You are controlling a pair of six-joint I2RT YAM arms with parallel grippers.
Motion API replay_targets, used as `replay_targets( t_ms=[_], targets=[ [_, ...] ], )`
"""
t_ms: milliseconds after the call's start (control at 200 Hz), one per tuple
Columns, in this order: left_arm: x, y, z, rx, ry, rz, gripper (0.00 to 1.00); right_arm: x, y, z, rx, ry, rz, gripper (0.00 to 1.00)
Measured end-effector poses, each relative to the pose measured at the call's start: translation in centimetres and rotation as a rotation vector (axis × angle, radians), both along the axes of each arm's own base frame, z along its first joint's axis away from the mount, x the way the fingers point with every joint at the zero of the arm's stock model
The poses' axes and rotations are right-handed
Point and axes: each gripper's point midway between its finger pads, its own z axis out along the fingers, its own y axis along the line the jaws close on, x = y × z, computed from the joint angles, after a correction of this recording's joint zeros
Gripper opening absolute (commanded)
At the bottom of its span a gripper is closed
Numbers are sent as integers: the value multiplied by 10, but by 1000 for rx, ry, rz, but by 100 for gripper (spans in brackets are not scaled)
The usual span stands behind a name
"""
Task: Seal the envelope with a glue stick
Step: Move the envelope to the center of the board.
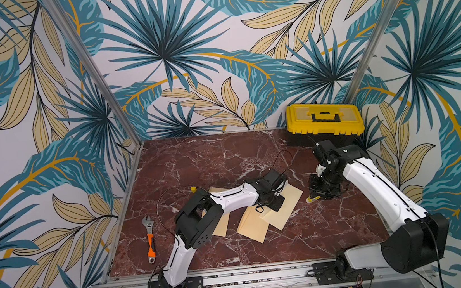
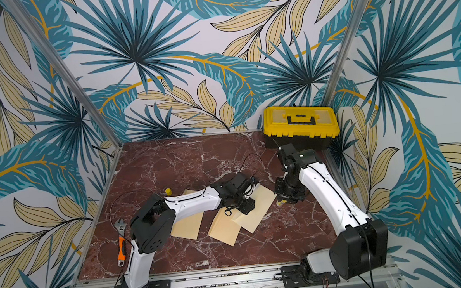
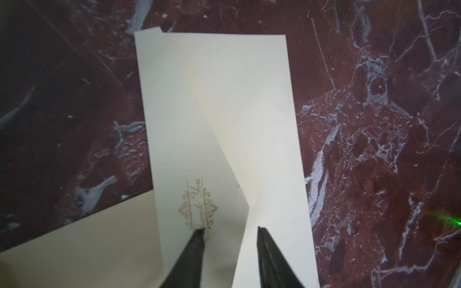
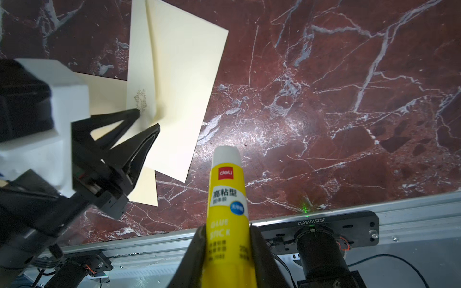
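On the marble bench (image 1: pixel 210 158), the left claw (image 3: pixel 230 229) sits apart on the envelope (image 3: pixel 214 99). The right claw (image 4: pixel 227 225) clamps the glue stick (image 4: pixel 227 189). The unpinned flap (image 3: pixel 269 149) may shift under the glue stroke.

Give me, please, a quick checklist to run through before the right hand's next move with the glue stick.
1. The right hand is shut on the glue stick: ok.
2. The yellow cap is off, on the table; the white glue tip is bare: ok.
3. The envelope has its flap lifted: ok.
4. The left hand steadies the envelope: cannot tell; open, tips at the paper.
5. The glue tip is over the flap: not ok; it is over bare table beside the envelope.
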Motion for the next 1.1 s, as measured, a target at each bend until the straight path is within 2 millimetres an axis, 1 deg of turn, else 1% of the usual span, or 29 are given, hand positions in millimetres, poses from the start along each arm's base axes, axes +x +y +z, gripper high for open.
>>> replay_targets(
  t_ms=[170, 230, 396, 481, 586, 646, 861, 1007, 1102],
  targets=[
    [9, 5, 3, 30, -45, 28, 62, 2, 1, 1, 0, -6, 1, 0],
    [15, 6, 7, 45, -77, 31, 64, 3, 1, 2, -2, -10, 2, 0],
    [33, 2, 23, 69, -167, 37, 71, 3, 0, 2, -6, -11, 2, 0],
    [37, -3, 25, 69, -178, 26, 72, 3, 0, 2, -7, -11, 2, 0],
    [36, -8, 20, 69, -158, 5, 73, 4, 0, 2, -10, -13, 1, 0],
    [34, -10, 13, 72, -140, -6, 74, 4, -1, 2, -11, -13, 1, 0],
    [28, -2, -18, 145, -94, -26, 78, 4, -1, 2, -13, -13, 1, 0],
    [29, 0, -17, 163, -101, -22, 78, 4, -1, 2, -13, -13, 1, 0],
    [32, 2, -17, 163, -98, -12, 73, 4, -1, 2, -13, -14, 2, 0]
  ],
)
